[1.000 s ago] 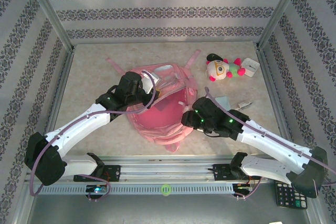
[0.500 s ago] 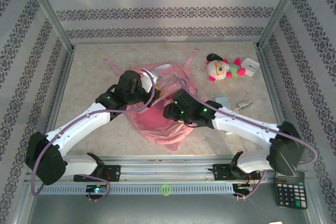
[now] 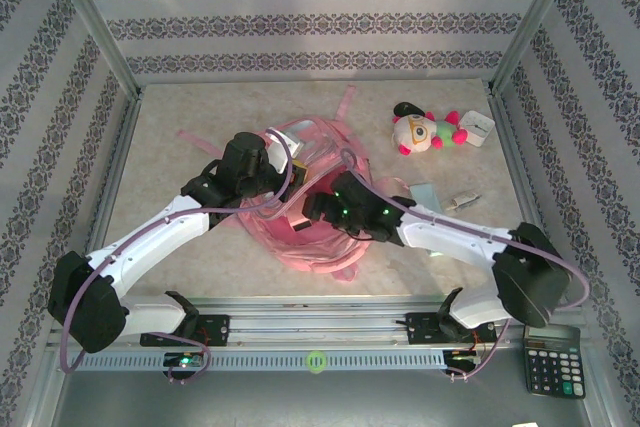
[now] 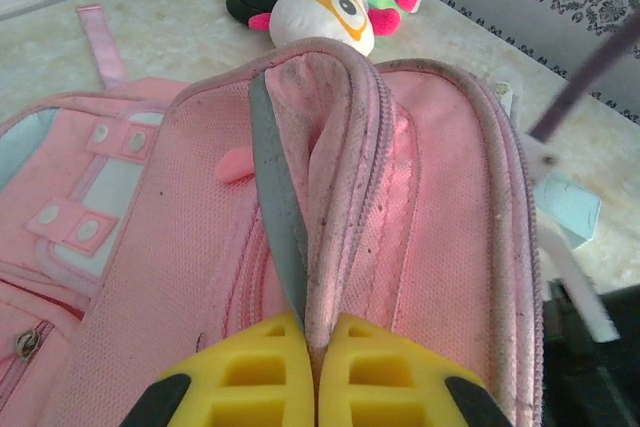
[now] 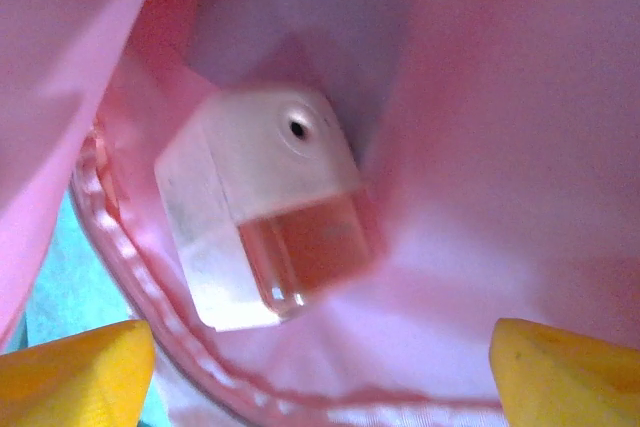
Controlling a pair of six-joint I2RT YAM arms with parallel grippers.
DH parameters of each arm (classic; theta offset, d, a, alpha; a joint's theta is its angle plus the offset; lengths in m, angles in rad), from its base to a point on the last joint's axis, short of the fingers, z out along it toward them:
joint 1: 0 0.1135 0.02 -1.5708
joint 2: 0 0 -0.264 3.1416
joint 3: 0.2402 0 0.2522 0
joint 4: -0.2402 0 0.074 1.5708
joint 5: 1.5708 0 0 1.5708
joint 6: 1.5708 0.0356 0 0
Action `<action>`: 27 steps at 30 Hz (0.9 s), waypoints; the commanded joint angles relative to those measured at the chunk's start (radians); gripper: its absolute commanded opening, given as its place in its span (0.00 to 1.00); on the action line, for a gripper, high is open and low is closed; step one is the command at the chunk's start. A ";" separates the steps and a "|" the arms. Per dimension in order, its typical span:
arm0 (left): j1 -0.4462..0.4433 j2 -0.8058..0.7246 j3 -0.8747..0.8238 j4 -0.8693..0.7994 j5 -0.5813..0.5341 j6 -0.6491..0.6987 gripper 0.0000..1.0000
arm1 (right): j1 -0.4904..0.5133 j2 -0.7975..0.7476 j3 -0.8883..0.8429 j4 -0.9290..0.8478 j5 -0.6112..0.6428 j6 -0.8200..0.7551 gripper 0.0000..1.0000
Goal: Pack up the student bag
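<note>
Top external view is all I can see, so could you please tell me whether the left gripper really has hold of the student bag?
Observer: Yes. In the left wrist view the left gripper is shut on the rim of the student bag at its opening, jaws pinching the fabric.
Operator: Thank you. And the right gripper?
Observer: The right gripper is inside the bag with its jaws wide apart, holding nothing.
Operator: Is anything in there?
Observer: A small white and clear box lies on the pink lining, touching neither jaw.
</note>
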 commanded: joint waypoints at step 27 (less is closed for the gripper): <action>0.022 -0.042 0.031 0.150 0.063 -0.022 0.00 | 0.193 0.150 -0.189 0.672 0.247 0.437 0.39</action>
